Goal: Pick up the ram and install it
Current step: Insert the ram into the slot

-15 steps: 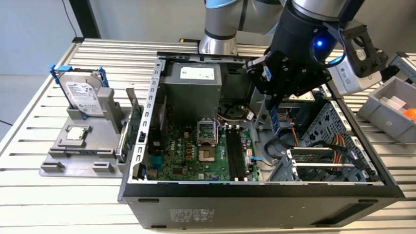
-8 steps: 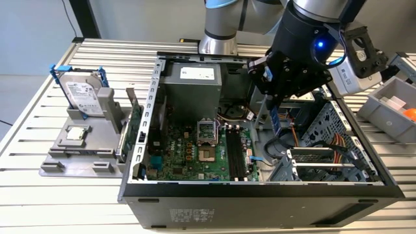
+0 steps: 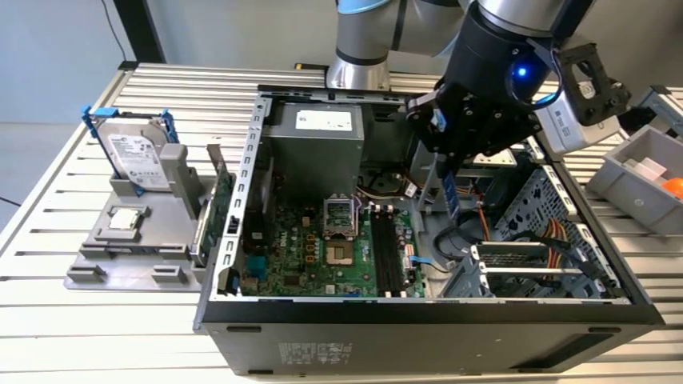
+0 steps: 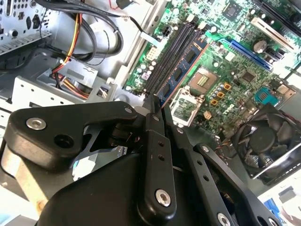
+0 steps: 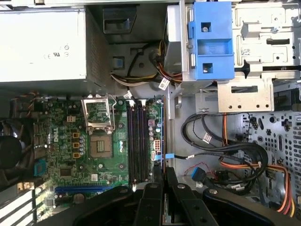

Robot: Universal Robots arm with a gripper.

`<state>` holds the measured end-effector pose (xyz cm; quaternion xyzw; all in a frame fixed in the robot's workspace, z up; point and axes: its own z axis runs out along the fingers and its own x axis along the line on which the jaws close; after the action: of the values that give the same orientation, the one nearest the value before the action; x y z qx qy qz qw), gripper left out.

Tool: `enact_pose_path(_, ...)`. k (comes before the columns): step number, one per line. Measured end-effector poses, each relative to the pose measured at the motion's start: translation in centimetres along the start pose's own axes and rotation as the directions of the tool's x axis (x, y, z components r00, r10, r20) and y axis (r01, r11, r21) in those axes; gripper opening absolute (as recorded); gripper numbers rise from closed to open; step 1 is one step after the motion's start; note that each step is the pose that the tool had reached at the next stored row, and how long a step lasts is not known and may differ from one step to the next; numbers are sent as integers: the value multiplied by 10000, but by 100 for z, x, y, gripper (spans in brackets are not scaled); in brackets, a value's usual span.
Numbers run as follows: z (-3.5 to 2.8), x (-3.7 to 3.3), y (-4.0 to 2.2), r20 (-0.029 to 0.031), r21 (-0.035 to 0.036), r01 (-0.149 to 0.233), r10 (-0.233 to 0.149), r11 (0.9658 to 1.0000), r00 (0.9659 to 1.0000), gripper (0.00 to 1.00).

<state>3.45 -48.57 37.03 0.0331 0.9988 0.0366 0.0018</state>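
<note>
I have the gripper (image 3: 453, 180) clenched on the ram (image 3: 455, 194), hanging upright at centre-right of the exterior view. Below it sits the open computer case (image 3: 427, 320), with the motherboard (image 3: 320, 256) showing its memory slots (image 3: 385, 256).

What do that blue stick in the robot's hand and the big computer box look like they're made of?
The ram, pinched edge-on in the hand, looks like rigid blue circuit board: flat and matte, with a row of small dark chips on its face. The computer case seems to be sheet metal: its outer front wall is dark and matte, probably painted, while the inner panels are bare grey, thin, folded and punched with holes.
</note>
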Motion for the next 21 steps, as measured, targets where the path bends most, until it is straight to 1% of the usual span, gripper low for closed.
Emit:
enact_pose_path(3, 14, 1, 6, 1, -2, -6, 6, 10000, 10000, 0)
enact_pose_path(15, 13, 1, 6, 1, 1, -11, 11, 10000, 10000, 0)
enact_pose_path(18, 31, 1, 7, 1, 1, -11, 11, 10000, 10000, 0)
enact_pose_path(21, 62, 1, 8, 0, 4, -12, 12, 10000, 10000, 0)
